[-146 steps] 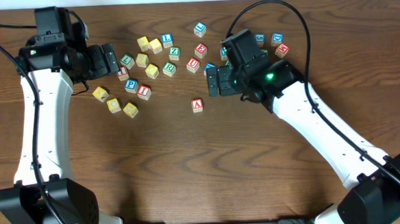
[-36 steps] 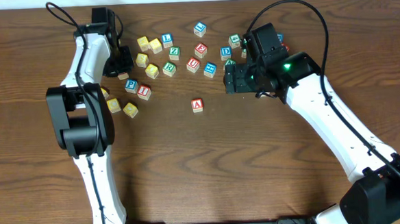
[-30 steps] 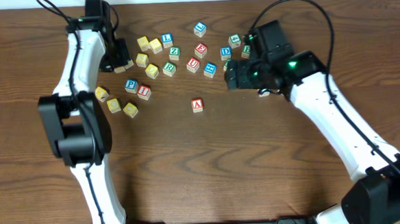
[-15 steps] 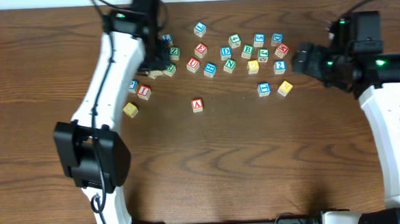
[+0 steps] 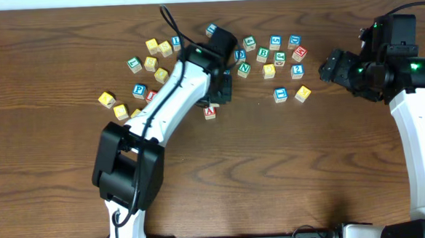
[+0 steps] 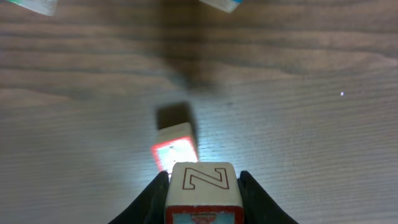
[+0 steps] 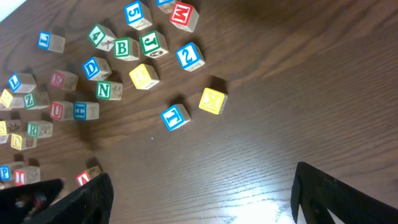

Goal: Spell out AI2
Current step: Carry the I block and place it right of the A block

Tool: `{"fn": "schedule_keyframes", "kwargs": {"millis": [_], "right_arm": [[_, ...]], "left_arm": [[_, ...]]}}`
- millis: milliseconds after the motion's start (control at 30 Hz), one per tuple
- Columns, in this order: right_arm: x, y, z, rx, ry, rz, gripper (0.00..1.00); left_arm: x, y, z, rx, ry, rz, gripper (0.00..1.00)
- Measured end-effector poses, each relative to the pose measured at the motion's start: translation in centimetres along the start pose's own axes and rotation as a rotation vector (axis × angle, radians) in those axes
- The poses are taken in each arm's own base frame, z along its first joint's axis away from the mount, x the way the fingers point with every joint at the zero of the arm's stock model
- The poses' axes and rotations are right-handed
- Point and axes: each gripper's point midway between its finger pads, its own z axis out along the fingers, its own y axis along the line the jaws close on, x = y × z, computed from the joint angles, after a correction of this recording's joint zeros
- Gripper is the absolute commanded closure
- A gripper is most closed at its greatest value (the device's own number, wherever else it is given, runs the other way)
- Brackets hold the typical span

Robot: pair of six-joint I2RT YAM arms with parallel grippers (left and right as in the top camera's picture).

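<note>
My left gripper (image 6: pixel 202 194) is shut on a red-bordered cube (image 6: pixel 201 185) whose side shows an outlined N or Z; its top letter is unreadable. It hangs just above and beside the red "A" cube (image 6: pixel 175 152), which lies on the table (image 5: pixel 210 112) and also shows in the right wrist view (image 7: pixel 84 178). The red "I" cube (image 5: pixel 151 96) lies left of the arm, next to a blue P cube. Among the right-hand cubes sits the blue "2" cube (image 5: pixel 297 70) (image 7: pixel 189 56). My right gripper (image 5: pixel 332 64) (image 7: pixel 202 199) hovers open and empty at the far right.
Several letter cubes are scattered along the back of the table (image 5: pixel 69 163), in a left group (image 5: pixel 151 63) and a right group (image 5: pixel 264 54). A blue cube (image 5: pixel 280 95) and a yellow cube (image 5: pixel 303 94) lie nearer the front.
My left arm has swung right from the left group of cubes to over the A cube, carrying its cube. The right arm has drawn back to the far right.
</note>
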Motion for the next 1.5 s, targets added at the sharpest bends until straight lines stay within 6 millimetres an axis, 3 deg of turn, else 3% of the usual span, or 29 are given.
{"fn": "schedule_keyframes", "kwargs": {"millis": [233,467,633,900,1167,1267,1500], "right_arm": [[0.1,-0.1,0.0,0.002,0.006,-0.007,0.12],[0.2,-0.1,0.0,0.004,0.009,-0.011,0.12],[0.3,-0.1,0.0,0.006,0.014,-0.014,0.12],[0.4,-0.2,0.0,0.007,0.017,-0.014,0.12],[0.5,-0.2,0.0,0.008,0.019,-0.017,0.11],[0.5,-0.2,0.0,0.009,0.022,-0.016,0.11],[0.6,-0.2,0.0,0.010,0.023,-0.016,0.12]], "left_arm": [[1.3,-1.8,3.1,0.010,0.004,-0.036,0.75],[0.7,-2.6,3.9,0.027,-0.022,-0.090,0.75],[0.8,-2.5,4.5,0.019,-0.013,-0.118,0.75],[1.8,-2.0,7.2,-0.014,0.040,-0.137,0.75],[1.7,-1.8,7.2,-0.029,0.031,-0.137,0.75],[1.7,-1.7,7.2,-0.032,0.030,-0.138,0.64],[1.8,-1.6,7.2,-0.037,0.033,-0.141,0.60]]}}
